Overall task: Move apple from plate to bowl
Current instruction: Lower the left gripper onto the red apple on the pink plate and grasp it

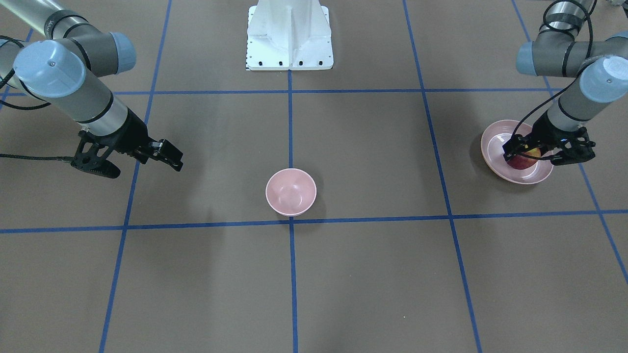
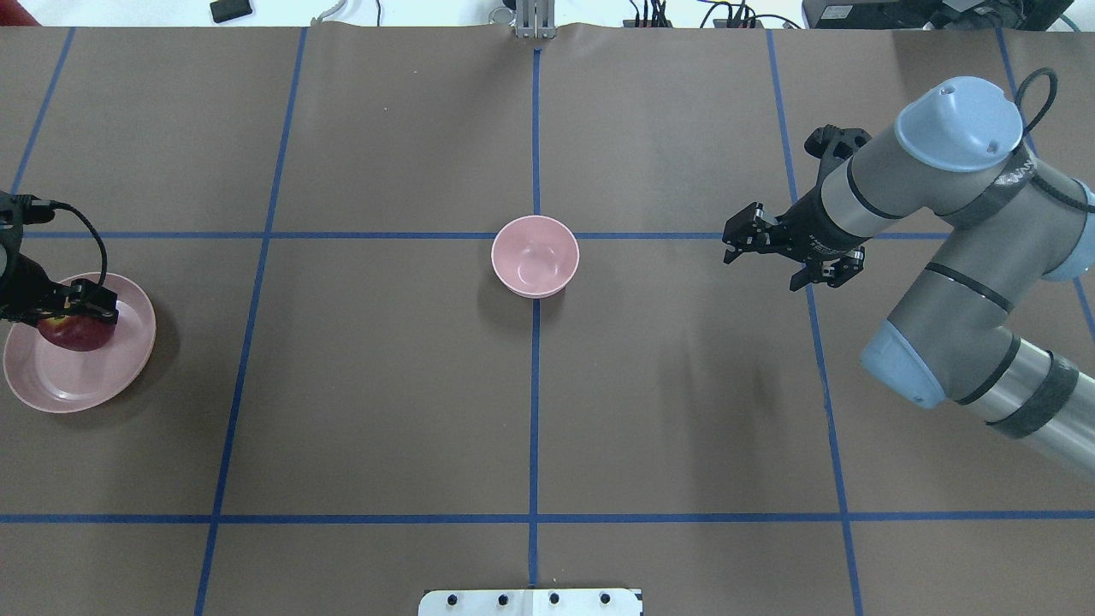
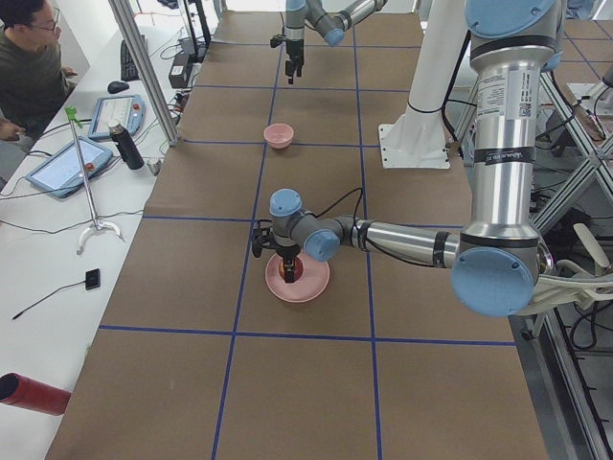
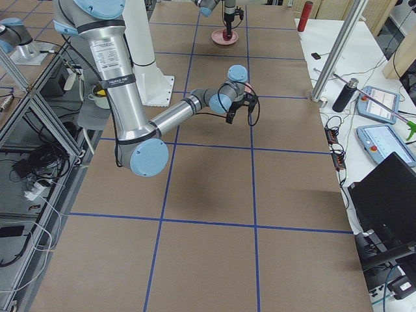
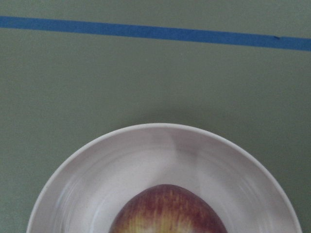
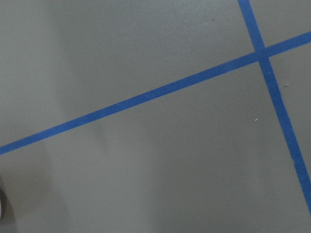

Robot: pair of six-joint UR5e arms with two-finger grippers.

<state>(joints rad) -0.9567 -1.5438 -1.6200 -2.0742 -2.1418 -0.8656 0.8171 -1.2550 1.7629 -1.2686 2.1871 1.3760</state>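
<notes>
The dark red apple (image 1: 522,162) lies on the pale pink plate (image 1: 493,132) at the table's end on my left side. My left gripper (image 1: 532,158) is down over the plate, open, with one jaw on each side of the apple. The overhead view shows the same: apple (image 2: 77,335), plate (image 2: 51,393), left gripper (image 2: 75,312). The left wrist view shows the apple's top (image 5: 167,211) and the plate's rim (image 5: 87,165). The small pink bowl (image 2: 535,255) stands empty at the table's centre. My right gripper (image 2: 766,265) hangs open and empty above the table, right of the bowl.
The white robot base (image 1: 289,37) stands at the table's edge behind the bowl. Blue tape lines cross the brown table. An operator (image 3: 29,67) sits at a side bench with tablets and a dark bottle (image 3: 124,146).
</notes>
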